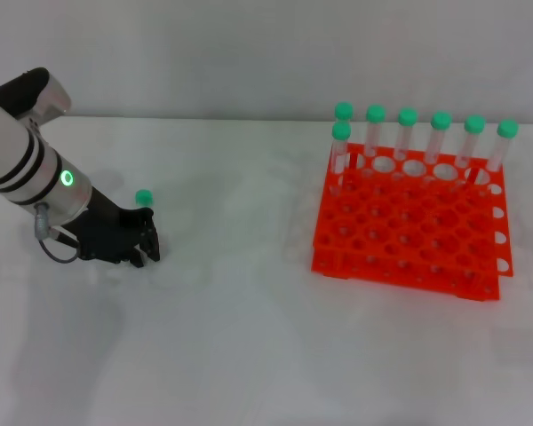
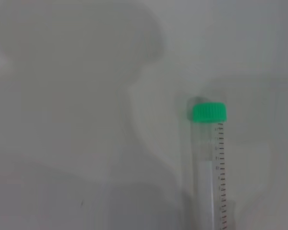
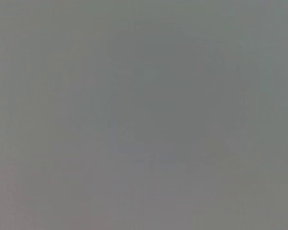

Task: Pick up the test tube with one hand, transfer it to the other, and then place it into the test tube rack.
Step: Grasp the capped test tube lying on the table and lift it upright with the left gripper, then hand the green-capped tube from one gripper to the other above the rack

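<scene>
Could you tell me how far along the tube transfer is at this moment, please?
Early stage. Seven capped tubes already stand in the orange test tube rack. In hand: the left end effector is down on the table over the loose test tube, whose green cap shows behind it; whether it grips yet is unclear. Left: lifting, handing over to the right end effector, which is out of view, and racking.

1. The head view looks forward and down from above onto the white surface (image 1: pixel 249 337). The left arm (image 1: pixel 27 169) sits at the frame's left and the orange test tube rack (image 1: pixel 409 226) at the right.
2. The left wrist view sits close over the same surface. One test tube (image 2: pixel 210 158) fills its lower right, green cap toward the frame's top.
3. Both views share that tube; in the head view only its cap (image 1: pixel 143 197) shows beside the arm.
4. The right wrist view shows plain grey only.
</scene>
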`<state>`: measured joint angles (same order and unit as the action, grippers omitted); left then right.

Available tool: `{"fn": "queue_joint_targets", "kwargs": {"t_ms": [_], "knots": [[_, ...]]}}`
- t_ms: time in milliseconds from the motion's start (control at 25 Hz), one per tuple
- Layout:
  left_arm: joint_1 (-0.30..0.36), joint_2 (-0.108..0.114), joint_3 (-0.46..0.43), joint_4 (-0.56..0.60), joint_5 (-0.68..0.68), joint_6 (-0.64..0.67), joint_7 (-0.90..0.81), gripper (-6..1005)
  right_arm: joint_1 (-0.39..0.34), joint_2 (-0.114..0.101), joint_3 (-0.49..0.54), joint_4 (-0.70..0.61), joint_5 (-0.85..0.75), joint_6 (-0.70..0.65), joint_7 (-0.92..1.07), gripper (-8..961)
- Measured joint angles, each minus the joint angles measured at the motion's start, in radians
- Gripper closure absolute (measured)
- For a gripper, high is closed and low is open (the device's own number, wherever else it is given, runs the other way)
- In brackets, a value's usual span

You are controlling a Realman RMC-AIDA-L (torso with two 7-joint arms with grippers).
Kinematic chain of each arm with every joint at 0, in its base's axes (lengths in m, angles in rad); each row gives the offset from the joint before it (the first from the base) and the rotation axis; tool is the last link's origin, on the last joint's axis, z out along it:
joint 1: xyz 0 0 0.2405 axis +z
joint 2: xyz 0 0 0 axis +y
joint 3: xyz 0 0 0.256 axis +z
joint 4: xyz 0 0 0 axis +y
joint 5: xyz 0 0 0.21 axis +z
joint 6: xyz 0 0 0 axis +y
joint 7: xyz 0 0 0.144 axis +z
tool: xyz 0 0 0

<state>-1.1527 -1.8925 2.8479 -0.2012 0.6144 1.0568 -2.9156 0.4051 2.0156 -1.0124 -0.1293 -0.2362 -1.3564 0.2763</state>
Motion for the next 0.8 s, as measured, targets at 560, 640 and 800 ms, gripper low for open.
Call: {"fn": "queue_joint_targets", "kwargs": {"t_ms": [560,640,800], "knots": [[0.047,-0.02,-0.002,-0.012,-0.571,-0.254,0.515,814,0.003,0.002,0.0,0.005,0.012,-0.001,0.0,84],[0.066,-0.039,-0.003,-0.017,-0.718,-0.296,0.64,814,0.003,0.002,0.0,0.006,0.013,0.003,0.001,84],[0.119,-0.087,-0.004,-0.04,-1.073,-0.325,0.981,814,0.007,0.005,-0.001,0.012,0.041,0.029,0.074,84]]}}
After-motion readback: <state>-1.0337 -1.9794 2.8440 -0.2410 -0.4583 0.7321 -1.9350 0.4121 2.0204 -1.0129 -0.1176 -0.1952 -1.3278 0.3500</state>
